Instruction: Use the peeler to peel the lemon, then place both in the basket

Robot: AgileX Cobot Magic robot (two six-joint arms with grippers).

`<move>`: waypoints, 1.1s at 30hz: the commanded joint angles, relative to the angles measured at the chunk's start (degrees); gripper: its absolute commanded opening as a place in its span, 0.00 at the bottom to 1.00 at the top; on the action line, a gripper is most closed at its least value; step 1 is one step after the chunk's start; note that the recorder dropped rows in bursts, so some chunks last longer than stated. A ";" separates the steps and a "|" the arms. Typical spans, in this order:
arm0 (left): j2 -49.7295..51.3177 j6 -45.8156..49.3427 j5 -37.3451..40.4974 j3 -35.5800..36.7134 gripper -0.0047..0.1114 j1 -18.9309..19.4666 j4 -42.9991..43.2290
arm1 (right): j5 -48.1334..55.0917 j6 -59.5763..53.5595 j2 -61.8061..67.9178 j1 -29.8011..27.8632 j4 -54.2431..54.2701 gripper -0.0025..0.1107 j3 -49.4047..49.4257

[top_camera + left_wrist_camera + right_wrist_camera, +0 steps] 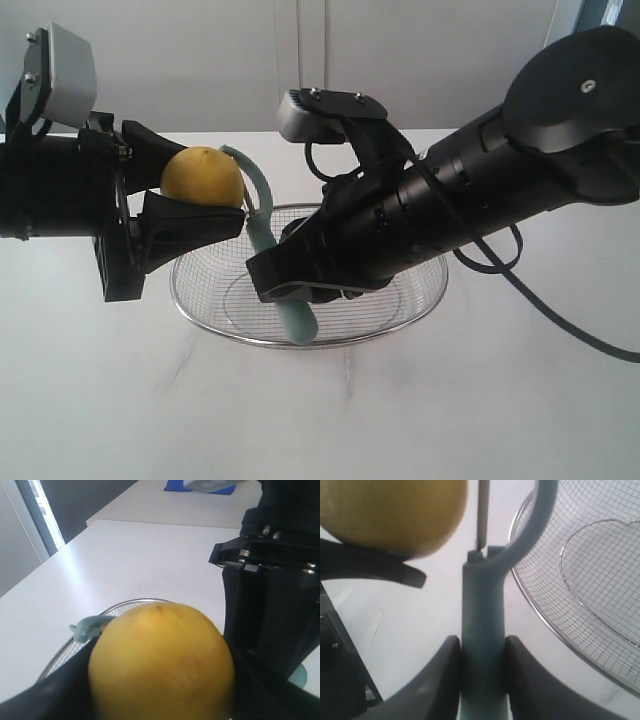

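We judge peeling is in hand: left jaws grasp the lemon; right jaws clench the peeler (near the basket); next the blade must meet the skin.

— Spotting any lettering, brand mark, label, number or sign anywhere?
— Scanning all three views and reading nothing legible.
— Finding not even a blurred word?
— Finding none at all.

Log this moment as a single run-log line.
left gripper: shut on lemon | right gripper: shut on peeler | peeler head: beside lemon, contact unclear | basket: on table, nothing seen inside
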 commanded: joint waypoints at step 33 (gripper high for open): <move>-0.38 6.93 1.36 -0.32 0.04 0.06 -1.26 | -0.88 -0.84 -2.97 0.00 -1.11 0.02 -0.48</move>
